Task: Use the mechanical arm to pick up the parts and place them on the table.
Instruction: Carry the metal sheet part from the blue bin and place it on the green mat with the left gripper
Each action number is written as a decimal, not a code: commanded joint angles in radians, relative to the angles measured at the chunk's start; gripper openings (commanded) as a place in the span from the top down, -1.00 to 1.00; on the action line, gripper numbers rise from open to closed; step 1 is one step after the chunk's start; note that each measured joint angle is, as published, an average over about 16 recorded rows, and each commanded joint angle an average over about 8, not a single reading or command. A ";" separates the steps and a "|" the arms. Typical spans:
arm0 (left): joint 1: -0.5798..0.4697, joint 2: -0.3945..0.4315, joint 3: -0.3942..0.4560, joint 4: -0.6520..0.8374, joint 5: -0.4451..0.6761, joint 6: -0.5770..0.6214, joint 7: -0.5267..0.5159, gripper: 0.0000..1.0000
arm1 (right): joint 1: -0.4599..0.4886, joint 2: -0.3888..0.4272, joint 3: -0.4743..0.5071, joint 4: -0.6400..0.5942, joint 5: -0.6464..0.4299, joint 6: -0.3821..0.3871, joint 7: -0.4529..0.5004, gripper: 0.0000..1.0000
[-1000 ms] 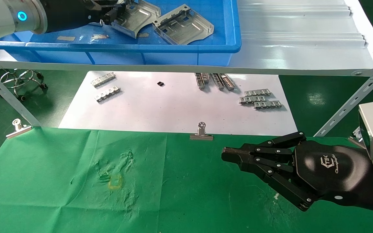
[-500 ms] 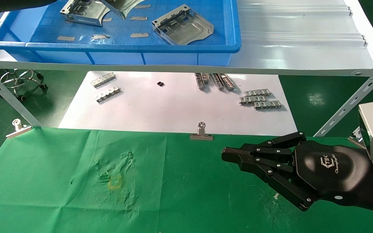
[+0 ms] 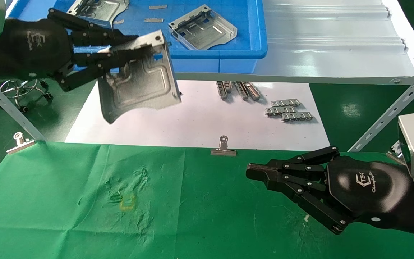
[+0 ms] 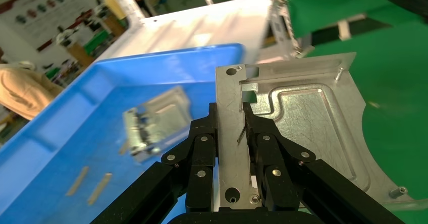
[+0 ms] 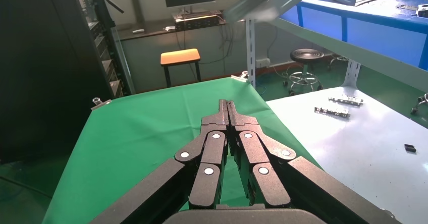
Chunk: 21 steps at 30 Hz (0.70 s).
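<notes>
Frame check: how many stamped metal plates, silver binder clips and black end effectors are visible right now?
Stamped plates: 3, one gripped by the left end effector, two in the blue bin
Binder clips: 3
End effectors: 2, including the right end effector, shut and empty
Total: 8

Pretty bright, even overhead light on my end, glare streaking the grey shelf (image 3: pixel 336 39) and my glossy right hand (image 3: pixel 365 187), soft shadows under the strips on the white sheet (image 3: pixel 192 122), and the blue bin (image 4: pixel 75 133) smeared with motion blur.
</notes>
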 commanded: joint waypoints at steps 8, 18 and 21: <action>0.180 -0.153 0.165 -0.284 -0.105 -0.010 0.080 1.00 | 0.000 0.000 0.000 0.000 0.000 0.000 0.000 1.00; 0.231 -0.144 0.344 -0.215 -0.027 -0.019 0.212 1.00 | 0.000 0.000 0.000 0.000 0.000 0.000 0.000 1.00; 0.232 -0.122 0.378 -0.163 -0.007 -0.033 0.251 1.00 | 0.000 0.000 0.000 0.000 0.000 0.000 0.000 1.00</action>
